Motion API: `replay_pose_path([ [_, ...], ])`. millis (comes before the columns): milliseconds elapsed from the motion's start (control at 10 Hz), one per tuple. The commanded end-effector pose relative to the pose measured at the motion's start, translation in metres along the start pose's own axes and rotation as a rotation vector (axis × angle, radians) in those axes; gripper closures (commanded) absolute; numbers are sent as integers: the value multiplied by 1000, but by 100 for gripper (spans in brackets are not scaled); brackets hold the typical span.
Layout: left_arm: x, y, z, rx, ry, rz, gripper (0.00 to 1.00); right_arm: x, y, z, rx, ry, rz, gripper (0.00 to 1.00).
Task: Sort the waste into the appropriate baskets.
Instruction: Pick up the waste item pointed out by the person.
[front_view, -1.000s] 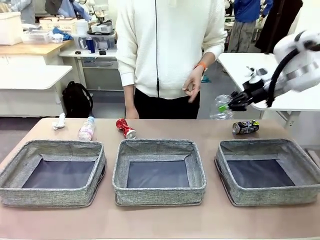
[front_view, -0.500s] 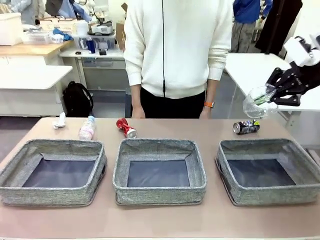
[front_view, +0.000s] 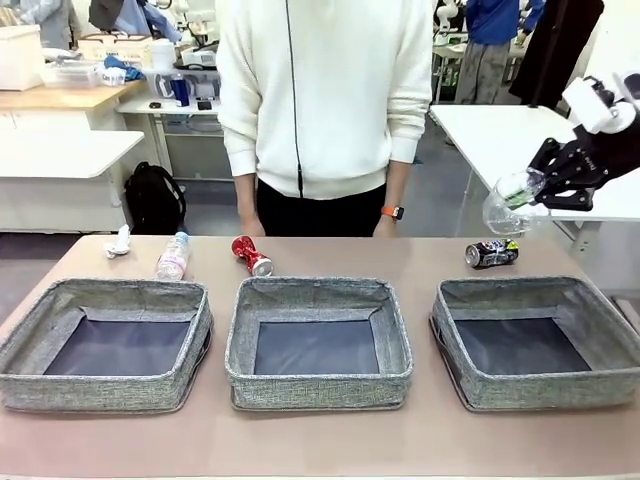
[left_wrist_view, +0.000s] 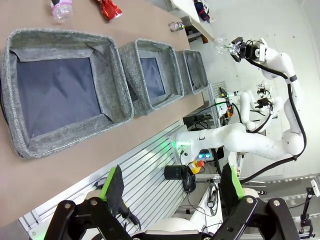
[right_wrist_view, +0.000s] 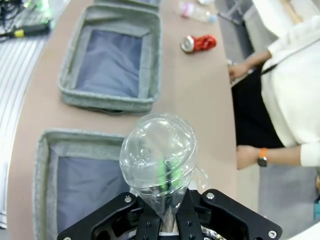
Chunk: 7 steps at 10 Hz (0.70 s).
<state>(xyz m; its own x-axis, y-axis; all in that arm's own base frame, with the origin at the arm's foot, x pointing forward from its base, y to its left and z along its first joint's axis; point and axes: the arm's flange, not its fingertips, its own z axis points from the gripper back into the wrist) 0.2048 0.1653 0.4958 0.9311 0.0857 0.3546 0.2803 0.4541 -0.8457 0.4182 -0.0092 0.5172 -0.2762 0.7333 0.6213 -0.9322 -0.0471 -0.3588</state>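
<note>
My right gripper (front_view: 530, 190) hangs above the table's far right corner, shut on the neck end of a crushed clear plastic bottle (front_view: 503, 205) (right_wrist_view: 159, 155). The bottle hovers behind the right basket (front_view: 540, 392) (right_wrist_view: 44, 150). A crushed black can (front_view: 491, 254) lies behind that basket. A crushed red can (front_view: 251, 255) (right_wrist_view: 199, 42) lies behind the middle basket (front_view: 318, 385) (right_wrist_view: 150, 60). A small bottle with a pink label (front_view: 172, 257) and crumpled white paper (front_view: 119, 243) lie behind the left basket (front_view: 100, 392) (left_wrist_view: 20, 145). My left gripper (left_wrist_view: 172, 185) stands open and empty, off the table's near side.
A person in a white top stands at the far edge, both hands (front_view: 385, 225) down at the table's rim. All three baskets have bare dark floors. A white table (front_view: 490, 130) stands behind my right arm.
My right gripper carried the clear bottle rightward and slightly up, then held nearly still. The person lowered the raised hand and shifted left. The cans, small bottle and paper stayed put.
</note>
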Motion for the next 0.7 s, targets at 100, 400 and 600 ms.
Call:
replay_pose_path([
  [100,2,-2,-2,-15,-9,-20,0,0,0,0,0,0,0,99],
  [400,2,-2,-2,-15,-9,-20,0,57,-10,10,83,-13,-174,99],
  [600,2,-2,-2,-15,-9,-20,0,125,-21,9,191,131,-344,99],
])
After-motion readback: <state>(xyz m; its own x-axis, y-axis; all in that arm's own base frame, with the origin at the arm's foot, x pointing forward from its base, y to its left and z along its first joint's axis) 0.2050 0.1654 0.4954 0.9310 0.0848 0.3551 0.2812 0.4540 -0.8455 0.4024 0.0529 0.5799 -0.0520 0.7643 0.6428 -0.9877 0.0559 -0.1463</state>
